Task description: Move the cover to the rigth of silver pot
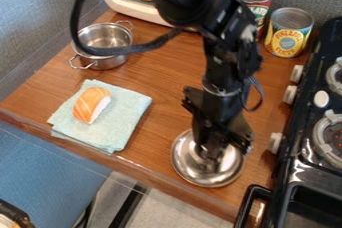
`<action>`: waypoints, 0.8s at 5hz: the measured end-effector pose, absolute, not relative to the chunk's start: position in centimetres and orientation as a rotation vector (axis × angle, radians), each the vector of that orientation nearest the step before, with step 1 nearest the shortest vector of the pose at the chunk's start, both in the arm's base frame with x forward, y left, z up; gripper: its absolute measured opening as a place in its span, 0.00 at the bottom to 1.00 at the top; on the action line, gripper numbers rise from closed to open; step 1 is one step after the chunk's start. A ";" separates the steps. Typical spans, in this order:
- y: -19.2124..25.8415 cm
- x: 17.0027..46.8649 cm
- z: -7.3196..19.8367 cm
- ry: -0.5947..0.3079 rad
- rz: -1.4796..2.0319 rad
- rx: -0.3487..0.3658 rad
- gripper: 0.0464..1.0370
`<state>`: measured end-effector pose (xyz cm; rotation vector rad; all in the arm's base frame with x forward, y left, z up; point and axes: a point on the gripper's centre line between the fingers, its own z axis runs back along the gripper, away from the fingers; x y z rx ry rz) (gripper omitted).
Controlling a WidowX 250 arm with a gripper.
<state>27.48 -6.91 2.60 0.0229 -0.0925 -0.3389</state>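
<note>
The gripper [212, 153] hangs down over the silver cover [197, 169], which lies on the wooden counter near its front edge, left of the stove. The gripper's lower end is at the middle of the cover and hides its knob; whether it holds the knob I cannot tell. The silver pot [105, 37], with two side handles, stands uncovered at the upper left of the counter, well away from the cover.
A light blue folded cloth [127, 117] with a sushi toy [91, 105] on it lies left of the cover. Two cans [289, 32] stand at the back right. The black stove [300, 164] borders the counter's right side; a white-and-teal toy microwave [123, 3] is behind.
</note>
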 end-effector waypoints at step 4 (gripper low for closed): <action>-2.3 39.7 5.7 -0.171 -0.157 -0.005 0.24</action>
